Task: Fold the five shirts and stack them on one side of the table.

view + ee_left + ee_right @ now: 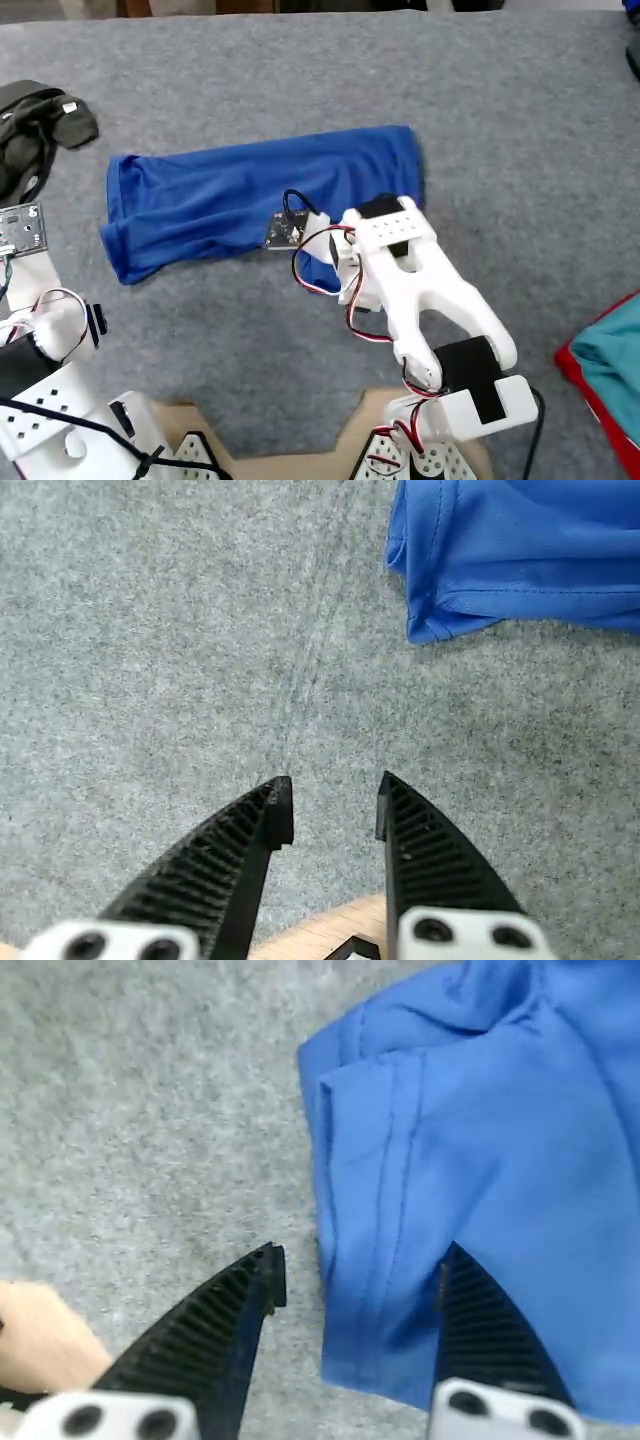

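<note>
Stretching left-to-right, folded blue shirt (pixel 230 200), sleeve (pixel 370 1160) perhaps under right hand (pixel 362 1265).

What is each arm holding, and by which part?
Nothing. The left gripper is open over the table; the right gripper is open astride the edge of the blue shirt.

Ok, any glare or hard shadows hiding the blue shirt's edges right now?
High view: even light, no glare, though the right arm covers part of the near edge of the shirt. Right wrist view: soft shading along the hem inside the open right pincer, edge readable. Left wrist view: flat light, shirt corner plain beyond the open left pincer.
</note>
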Motion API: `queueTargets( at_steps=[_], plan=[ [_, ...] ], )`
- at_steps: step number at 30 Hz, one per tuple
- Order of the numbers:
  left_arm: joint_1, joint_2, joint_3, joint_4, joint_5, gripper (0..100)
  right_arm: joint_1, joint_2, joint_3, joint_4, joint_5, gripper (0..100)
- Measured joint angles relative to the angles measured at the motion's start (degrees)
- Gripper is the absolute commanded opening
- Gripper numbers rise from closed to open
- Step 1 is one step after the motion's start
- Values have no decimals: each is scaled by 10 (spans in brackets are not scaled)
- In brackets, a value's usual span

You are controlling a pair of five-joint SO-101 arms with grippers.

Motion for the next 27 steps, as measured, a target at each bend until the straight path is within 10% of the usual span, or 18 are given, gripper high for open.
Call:
queueTargets(
  at_steps=[27],
  plan=[
    [0,0,1,0,0,151,38,163,-149,-11,25,5]
  ],
)
